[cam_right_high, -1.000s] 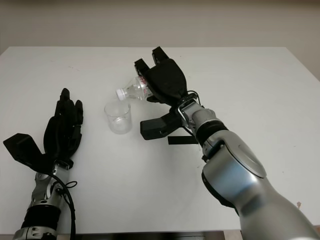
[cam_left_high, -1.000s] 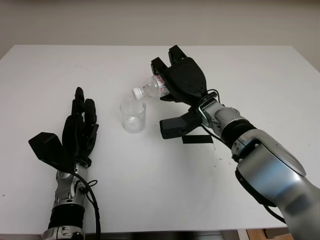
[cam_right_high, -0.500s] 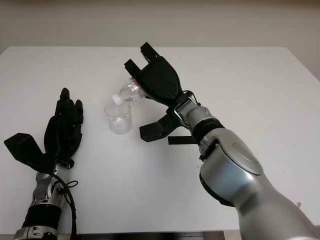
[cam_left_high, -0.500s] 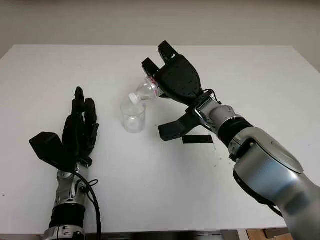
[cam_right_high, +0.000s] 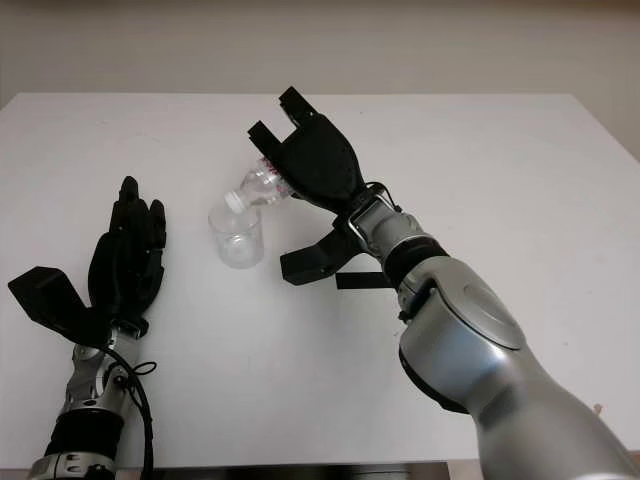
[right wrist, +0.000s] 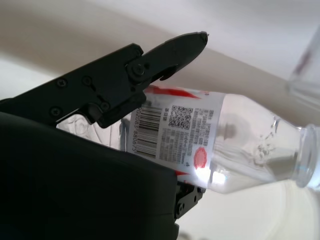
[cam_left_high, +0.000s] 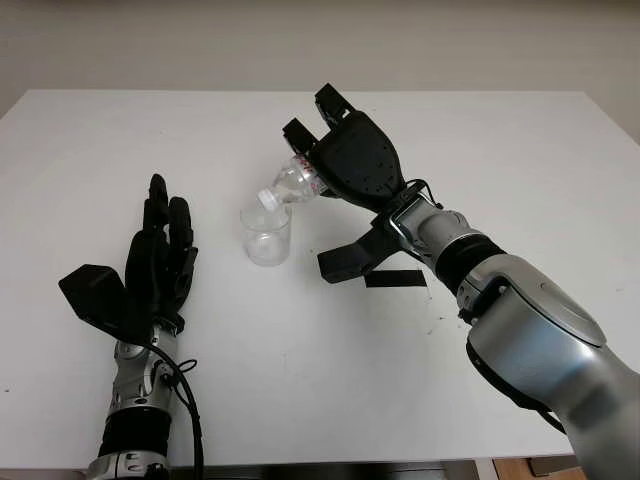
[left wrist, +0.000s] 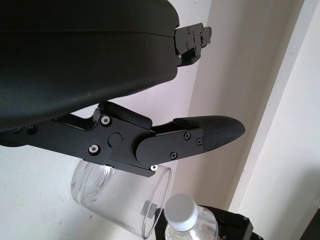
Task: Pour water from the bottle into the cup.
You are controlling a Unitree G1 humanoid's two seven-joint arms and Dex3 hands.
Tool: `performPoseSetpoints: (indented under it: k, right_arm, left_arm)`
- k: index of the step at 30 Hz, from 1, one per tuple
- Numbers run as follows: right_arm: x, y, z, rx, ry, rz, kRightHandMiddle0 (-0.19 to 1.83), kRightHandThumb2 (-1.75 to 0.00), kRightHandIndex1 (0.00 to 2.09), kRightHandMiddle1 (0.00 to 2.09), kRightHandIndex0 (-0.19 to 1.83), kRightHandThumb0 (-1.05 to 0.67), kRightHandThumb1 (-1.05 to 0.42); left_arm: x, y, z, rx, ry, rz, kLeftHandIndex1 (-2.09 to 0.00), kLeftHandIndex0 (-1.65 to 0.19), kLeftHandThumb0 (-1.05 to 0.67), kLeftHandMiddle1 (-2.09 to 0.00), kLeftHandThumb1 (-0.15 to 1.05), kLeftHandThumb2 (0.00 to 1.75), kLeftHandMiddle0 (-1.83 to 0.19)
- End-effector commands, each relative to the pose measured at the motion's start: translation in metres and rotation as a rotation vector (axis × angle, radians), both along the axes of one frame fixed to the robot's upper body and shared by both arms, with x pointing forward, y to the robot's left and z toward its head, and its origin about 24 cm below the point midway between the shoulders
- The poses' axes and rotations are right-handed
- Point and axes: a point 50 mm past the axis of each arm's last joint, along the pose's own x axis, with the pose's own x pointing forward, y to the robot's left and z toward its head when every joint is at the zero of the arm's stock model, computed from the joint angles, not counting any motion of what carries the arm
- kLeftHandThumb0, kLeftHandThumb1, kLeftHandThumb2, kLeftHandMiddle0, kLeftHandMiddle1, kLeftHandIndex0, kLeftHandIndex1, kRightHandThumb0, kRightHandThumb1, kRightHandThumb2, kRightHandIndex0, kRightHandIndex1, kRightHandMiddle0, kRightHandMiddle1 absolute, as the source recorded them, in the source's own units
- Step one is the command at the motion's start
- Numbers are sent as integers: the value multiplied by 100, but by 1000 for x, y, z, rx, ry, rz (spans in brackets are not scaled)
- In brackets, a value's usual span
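- Bottle (cam_left_high: 292,181) sat clamped in my right hand (cam_left_high: 352,160), fingers wrapped round its labelled body, long axis tipped down and away from the palm toward my left.
- The white cap (cam_left_high: 268,198) appeared to be on the neck, which I could check in the left wrist view (left wrist: 182,211); I saw no water leaving.
- The cup (cam_left_high: 266,231) stood upright on the white table (cam_left_high: 520,150), just below and slightly past the bottle's mouth, so the mouth hung about over the cup's far rim.
- I judged the pour turned on that line: mouth over cup opening, neck lower than base.
- My left hand (cam_left_high: 160,262) was open, holding nothing, well off to the cup's left; the right hand was plainly the nearer one.
- A strip of black tape (cam_left_high: 394,278) lay on the table under my right wrist.
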Motion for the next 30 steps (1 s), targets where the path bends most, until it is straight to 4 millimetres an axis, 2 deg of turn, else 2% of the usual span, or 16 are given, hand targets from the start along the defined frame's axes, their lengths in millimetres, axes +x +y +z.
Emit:
performPoseSetpoints:
  k: [1,4,7,11,18,23,27,30]
  right_arm:
    - [3,1,9,163,78,-10,57,-11,209,209,116,-48,-105]
    - [6,-1,10,411,248,-35,70,-21,209,209,119,-42,-105]
    - [9,-4,12,647,392,-32,84,-23,209,209,125,-41,-105]
    - [12,-11,11,840,544,-22,90,-28,209,209,129,-40,-105]
    - [10,-32,-3,1137,751,49,81,-30,209,209,111,-38,-105]
    - [5,-45,-15,1266,824,80,82,-31,209,209,112,-39,-105]
    - [-2,-58,-28,1423,916,126,86,-33,209,209,126,-40,-105]
    - [-10,-64,-32,1473,935,150,72,-34,209,209,119,-39,-105]
  left_arm:
    - [-11,-3,-24,-33,90,0,-5,18,-70,-5,105,55,14]
    - [-12,-2,-24,-33,90,1,-5,18,-70,-5,105,54,15]
    - [-12,-1,-24,-32,91,4,-5,18,-69,-5,105,54,14]
    - [-12,0,-24,-28,93,-6,-5,18,-69,-5,105,55,15]
    - [-12,0,-24,-22,90,-18,-5,19,-68,-5,105,57,15]
    - [-13,0,-24,-17,97,-16,-5,18,-69,-6,105,57,15]
    - [-14,-1,-24,-23,96,-13,-5,18,-68,-6,105,57,14]
    - [-14,-2,-24,-22,97,-12,-5,18,-68,-5,105,57,15]
